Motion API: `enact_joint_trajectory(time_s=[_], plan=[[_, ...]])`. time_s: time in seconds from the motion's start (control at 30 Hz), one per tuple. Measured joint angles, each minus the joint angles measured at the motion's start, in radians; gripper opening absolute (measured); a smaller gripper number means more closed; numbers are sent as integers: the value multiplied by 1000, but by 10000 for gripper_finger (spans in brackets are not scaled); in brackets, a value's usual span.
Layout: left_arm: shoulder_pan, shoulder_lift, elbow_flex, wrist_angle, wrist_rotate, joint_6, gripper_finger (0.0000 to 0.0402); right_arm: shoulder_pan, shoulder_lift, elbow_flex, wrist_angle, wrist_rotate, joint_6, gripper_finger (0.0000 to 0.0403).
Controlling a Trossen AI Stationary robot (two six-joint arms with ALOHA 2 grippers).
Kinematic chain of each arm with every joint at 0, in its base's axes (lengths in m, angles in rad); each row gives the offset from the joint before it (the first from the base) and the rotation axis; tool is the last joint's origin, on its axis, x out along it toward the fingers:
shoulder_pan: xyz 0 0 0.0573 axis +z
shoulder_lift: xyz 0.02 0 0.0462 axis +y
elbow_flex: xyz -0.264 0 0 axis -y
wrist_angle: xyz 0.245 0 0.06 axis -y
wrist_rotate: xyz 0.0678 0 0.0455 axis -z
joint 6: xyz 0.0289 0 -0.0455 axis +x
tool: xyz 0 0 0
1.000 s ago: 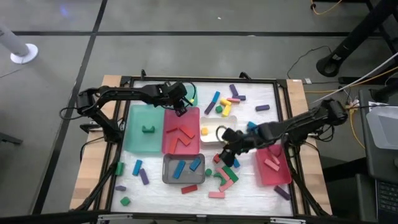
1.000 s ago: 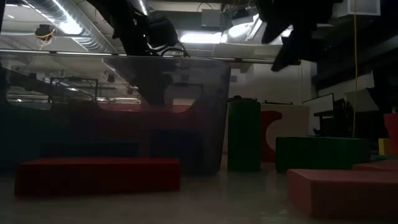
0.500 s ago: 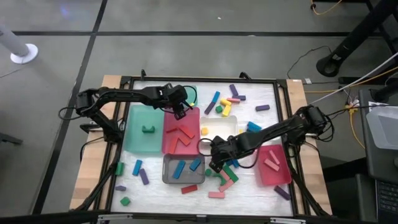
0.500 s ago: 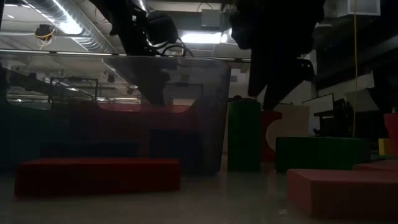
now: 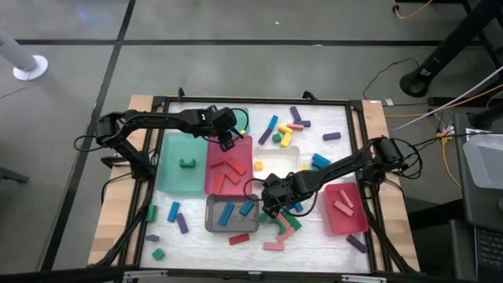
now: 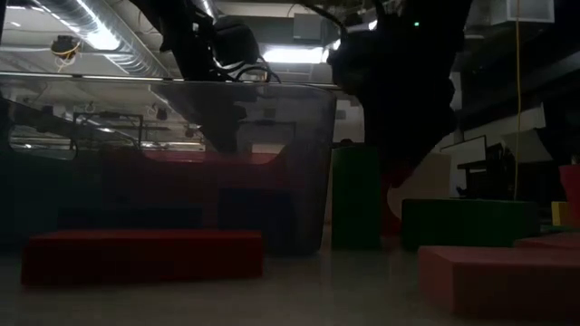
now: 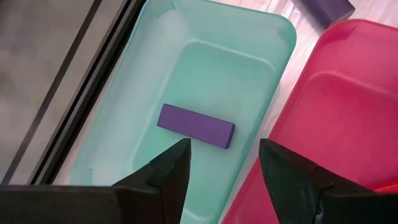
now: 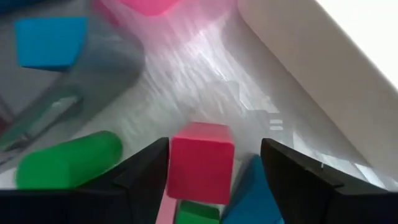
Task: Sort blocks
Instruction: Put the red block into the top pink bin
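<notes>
Many small coloured blocks lie scattered on the white mat (image 5: 314,126), thickest near the far middle (image 5: 284,134) and the near middle (image 5: 283,224). My left gripper (image 5: 228,139) (image 7: 224,171) hovers open over the near edge of the far green tray and the far end of the red tray (image 5: 229,181). My right gripper (image 5: 267,206) (image 8: 214,165) is open and low beside the grey tray (image 5: 214,224). Its fingers stand on either side of a red cube (image 8: 200,163) that rests on the mat. A green roll (image 8: 68,162) and a blue piece (image 8: 255,193) lie close by. My right gripper comes down over the red cube's top (image 8: 202,134) with a finger on each side. One finger (image 8: 149,171) lies close against the cube's side, with a gap at the other. I cannot tell whether it touches the cube.
The green tray (image 7: 205,68) holds one bar (image 7: 196,126). The red tray holds red bars, the grey tray blue ones (image 5: 228,212), and the pink tray (image 5: 346,224) pink ones. A white tray (image 5: 277,165) sits mid-table. In the low view a red bar (image 6: 140,254) and green blocks (image 6: 467,222) stand near.
My right gripper has swung from beside the white tray toward the table's left and near edge, dropping lower, and now stands by the grey tray's right end. The left arm has kept still.
</notes>
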Motion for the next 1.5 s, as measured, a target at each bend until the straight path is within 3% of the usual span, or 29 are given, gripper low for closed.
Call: enact_joint_trajectory(time_s=[0.13,0.33,0.6,0.83,0.97,1.13,1.3,1.5], plan=[[0,-2,0,-1,0,0,177,0,10,-1,-1,-19,1,221],[0,-53,0,-7,3,45,177,0,10,-1,10,-30,2,134],[-2,-258,0,-161,27,131,177,-1,10,79,-9,-98,3,132],[-20,-496,0,-334,43,145,177,-8,10,313,-278,-52,-69,149],[-45,-614,0,-423,92,68,177,-21,9,424,-330,38,-106,141],[-87,-721,0,-568,244,-158,177,-48,8,455,-168,170,-210,146],[-141,-774,0,-711,316,-415,177,-100,38,455,39,183,-350,159],[-210,-791,0,-878,460,-581,177,-169,91,455,166,183,-455,159]])
